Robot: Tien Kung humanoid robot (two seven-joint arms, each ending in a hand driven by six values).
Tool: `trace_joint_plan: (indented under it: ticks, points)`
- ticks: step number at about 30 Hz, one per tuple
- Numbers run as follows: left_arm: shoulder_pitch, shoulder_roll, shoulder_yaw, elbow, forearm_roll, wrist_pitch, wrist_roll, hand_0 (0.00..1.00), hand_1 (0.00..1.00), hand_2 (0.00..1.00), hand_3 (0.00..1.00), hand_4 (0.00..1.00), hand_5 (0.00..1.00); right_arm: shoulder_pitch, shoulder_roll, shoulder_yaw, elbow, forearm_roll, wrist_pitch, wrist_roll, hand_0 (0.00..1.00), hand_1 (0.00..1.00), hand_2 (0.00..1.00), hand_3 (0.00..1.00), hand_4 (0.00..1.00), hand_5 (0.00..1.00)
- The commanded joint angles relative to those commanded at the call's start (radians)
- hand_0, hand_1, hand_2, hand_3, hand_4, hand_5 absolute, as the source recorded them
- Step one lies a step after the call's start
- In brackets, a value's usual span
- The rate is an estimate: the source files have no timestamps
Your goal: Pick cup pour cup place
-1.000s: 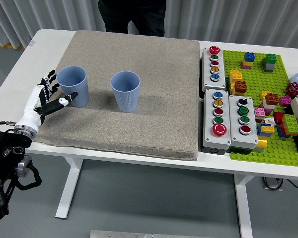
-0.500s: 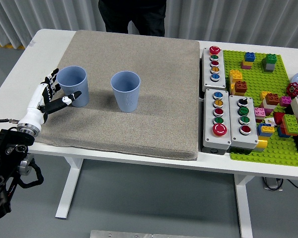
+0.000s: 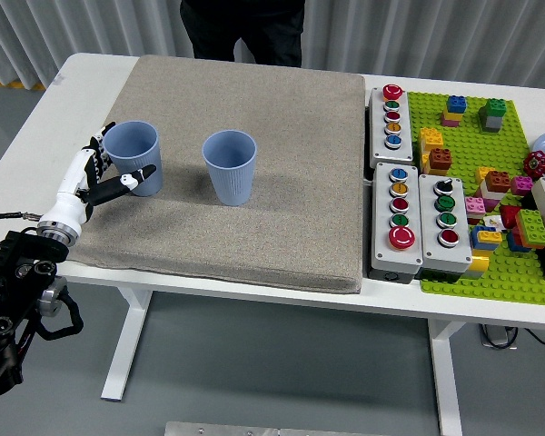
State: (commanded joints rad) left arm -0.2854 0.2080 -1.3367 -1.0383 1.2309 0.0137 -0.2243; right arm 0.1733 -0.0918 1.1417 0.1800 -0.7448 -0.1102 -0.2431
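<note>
The left hand (image 3: 98,173), fingers apart around the left cup (image 3: 133,157) on the mat (image 3: 254,191), should wrap squarely and firmly before lifting toward the second cup (image 3: 230,166).

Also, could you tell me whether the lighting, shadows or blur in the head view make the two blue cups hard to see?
Head view: soft, even light, no glare; the left blue ribbed plastic cup and the middle blue ribbed plastic cup are sharp, each casting a faint shadow on the beige fabric mat; the left hand is crisp too.
</note>
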Motion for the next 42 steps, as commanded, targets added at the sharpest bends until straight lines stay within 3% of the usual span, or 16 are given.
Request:
trace_joint_plan:
  ticks: [7, 37, 38, 42]
  points:
    - [-0.020, 0.011, 0.024, 0.009, -0.003, -0.003, 0.001, 0.929, 0.905, 0.998, 0.998, 0.977, 0.261, 0.001, 0.001, 0.002, 0.000, -0.004, 0.001, -0.001, 0.722, 0.700, 0.746, 0.708, 0.334, 0.295]
    - [-0.041, 0.001, 0.051, 0.036, 0.019, -0.010, 0.017, 0.874, 0.841, 0.998, 0.998, 0.975, 0.263, -0.003, 0.003, 0.011, 0.000, -0.022, 0.003, -0.006, 0.723, 0.701, 0.746, 0.708, 0.333, 0.293]
    - [-0.041, 0.001, 0.051, 0.036, 0.021, -0.010, 0.018, 0.810, 0.766, 0.974, 0.998, 0.974, 0.261, -0.003, 0.003, 0.011, 0.000, -0.022, 0.003, -0.006, 0.723, 0.700, 0.746, 0.709, 0.333, 0.294]
    - [-0.046, 0.000, 0.052, 0.041, 0.028, 0.006, 0.022, 0.810, 0.766, 0.974, 0.998, 0.974, 0.261, 0.000, 0.003, 0.010, 0.000, -0.019, 0.002, -0.005, 0.723, 0.700, 0.746, 0.709, 0.333, 0.294]
